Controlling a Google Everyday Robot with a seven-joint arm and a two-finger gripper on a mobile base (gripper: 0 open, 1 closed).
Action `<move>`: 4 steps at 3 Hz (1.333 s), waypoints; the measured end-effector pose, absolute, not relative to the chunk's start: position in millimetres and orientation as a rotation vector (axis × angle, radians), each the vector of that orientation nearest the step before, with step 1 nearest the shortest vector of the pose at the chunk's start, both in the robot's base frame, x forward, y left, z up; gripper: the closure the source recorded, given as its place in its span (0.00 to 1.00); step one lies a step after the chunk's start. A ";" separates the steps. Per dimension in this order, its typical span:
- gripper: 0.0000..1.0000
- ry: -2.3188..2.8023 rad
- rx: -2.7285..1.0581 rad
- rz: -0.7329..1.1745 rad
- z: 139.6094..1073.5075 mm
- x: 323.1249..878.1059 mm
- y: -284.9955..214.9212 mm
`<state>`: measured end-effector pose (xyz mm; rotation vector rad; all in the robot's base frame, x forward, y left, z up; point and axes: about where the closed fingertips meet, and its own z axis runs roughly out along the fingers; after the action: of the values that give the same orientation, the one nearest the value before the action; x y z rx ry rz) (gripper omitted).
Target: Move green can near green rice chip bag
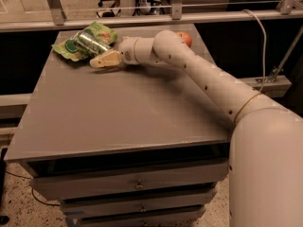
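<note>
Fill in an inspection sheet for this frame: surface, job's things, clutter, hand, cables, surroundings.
Surface: grey table top over drawers.
Job's things: green can lies on its side on the green rice chip bag, at the far left corner.
Clutter: orange-red apple at the far edge, partly hidden behind the arm.
Hand: hand low over the table, just on the near side of the can, not around it.
Cables: white cable runs down on the right, off the table.
Surroundings: metal railing behind the table; speckled floor below.
</note>
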<state>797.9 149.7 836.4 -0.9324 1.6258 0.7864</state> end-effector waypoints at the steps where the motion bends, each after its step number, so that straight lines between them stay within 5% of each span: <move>1: 0.00 1.645 -0.925 0.780 831.6 794.7 142.7; 4: 0.00 1.680 -0.946 0.717 837.0 786.2 120.6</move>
<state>786.2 120.6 837.0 -0.9459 1.6796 0.7167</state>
